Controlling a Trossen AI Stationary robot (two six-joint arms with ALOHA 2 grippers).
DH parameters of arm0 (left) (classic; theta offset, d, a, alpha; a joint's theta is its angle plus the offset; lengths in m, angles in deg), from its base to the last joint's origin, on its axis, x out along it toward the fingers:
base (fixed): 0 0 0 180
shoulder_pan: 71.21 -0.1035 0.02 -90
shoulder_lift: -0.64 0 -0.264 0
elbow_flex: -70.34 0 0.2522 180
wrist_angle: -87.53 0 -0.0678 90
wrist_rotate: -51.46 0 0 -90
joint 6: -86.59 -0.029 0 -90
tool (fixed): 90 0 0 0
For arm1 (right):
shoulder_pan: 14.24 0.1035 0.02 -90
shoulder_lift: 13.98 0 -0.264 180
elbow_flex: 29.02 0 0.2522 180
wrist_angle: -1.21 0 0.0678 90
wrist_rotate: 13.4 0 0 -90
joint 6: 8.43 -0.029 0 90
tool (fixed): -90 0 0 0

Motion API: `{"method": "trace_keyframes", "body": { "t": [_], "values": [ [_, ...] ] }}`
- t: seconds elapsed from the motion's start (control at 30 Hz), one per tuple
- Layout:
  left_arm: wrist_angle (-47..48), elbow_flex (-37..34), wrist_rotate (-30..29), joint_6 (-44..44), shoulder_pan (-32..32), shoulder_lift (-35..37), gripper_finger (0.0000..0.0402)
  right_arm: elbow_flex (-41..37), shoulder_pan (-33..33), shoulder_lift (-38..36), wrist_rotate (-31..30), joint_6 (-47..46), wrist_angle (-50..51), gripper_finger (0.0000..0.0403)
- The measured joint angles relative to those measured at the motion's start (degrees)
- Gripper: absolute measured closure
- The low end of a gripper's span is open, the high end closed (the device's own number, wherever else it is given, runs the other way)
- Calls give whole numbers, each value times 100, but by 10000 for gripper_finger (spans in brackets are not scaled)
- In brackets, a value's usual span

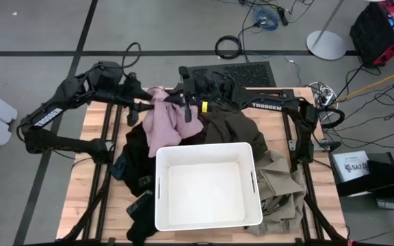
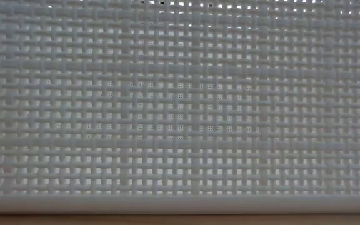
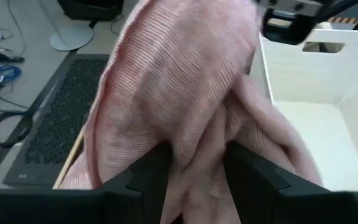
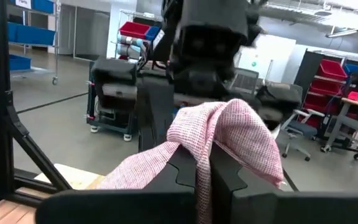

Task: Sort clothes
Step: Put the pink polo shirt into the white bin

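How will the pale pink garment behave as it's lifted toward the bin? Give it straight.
Likely floppy: the pale pink garment drapes and folds between the left hand and right hand. Probably light, its knit looks thin. Its loose end may drag over the dark clothes near the white bin.

Pale pink garment [image 1: 163,126], white bin [image 1: 207,222]

Surface: a light wooden table [image 1: 87,147], its planks bare along the left edge and at the right rear.
Bin: a white rectangular plastic bin [image 1: 208,220] stands at the front centre, partly over the clothes; its woven-pattern wall fills the low view.
Olive garment: the dark olive-green garment [image 1: 234,130] lies just behind the bin.
Khaki garment: the khaki-tan garment [image 1: 279,184] lies against the bin's right side.
Black clothes: black clothes [image 1: 137,160] lie piled at the bin's left.
Frame: the black frame rails [image 1: 108,171] run across the tabletop.
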Motion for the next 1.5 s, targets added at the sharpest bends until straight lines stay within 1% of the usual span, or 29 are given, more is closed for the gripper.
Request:
{"method": "trace_keyframes", "body": {
  "t": [0.13,0.23,0.43,0.57,0.7,0.77,0.87,0.93,0.97,1.07,1.1,1.13,1.2,1.3,1.4,1.5],
  "values": [
    [-591,-472,232,77,-18,1,241,187,3,2,174,-7,181,403],
    [-935,-772,334,69,-22,13,241,513,0,2,218,71,714,403],
    [-1715,-1644,327,55,-54,12,241,1307,21,0,190,408,1731,403],
    [-2385,-2245,318,33,-90,-13,241,1826,48,-15,-240,664,2565,403],
    [-3654,-2781,255,-13,-128,-1,241,2088,48,-15,-507,591,2877,402],
    [-4227,-2939,210,25,-133,-20,241,2179,46,-15,-625,502,3146,402],
    [-5115,-3026,205,78,-129,-7,246,2265,46,-21,-1067,496,3654,402],
    [-5408,-3034,206,73,-129,-2,263,2266,46,-53,-1415,502,3999,402],
    [-5516,-3037,254,63,-135,-2,275,2263,46,-64,-1621,534,4163,402],
    [-5543,-3041,487,21,-133,73,307,2259,41,-192,-2522,654,4563,402],
    [-5543,-3039,515,-16,-129,108,313,2259,23,-245,-2741,672,4570,402],
    [-5507,-3038,522,-121,-127,139,317,2259,-7,-292,-2838,673,4616,402],
    [-5523,-3038,524,-280,-129,185,320,2263,-50,-319,-2727,661,4613,402],
    [-5819,-3040,525,-392,-101,210,315,2261,-117,-298,-2286,510,4686,402],
    [-6183,-3038,545,-465,-76,221,297,2235,-121,-251,-2068,469,4688,402],
    [-6443,-3038,466,-572,-27,219,271,2222,-93,-192,-1774,353,4692,402]
  ]
}}
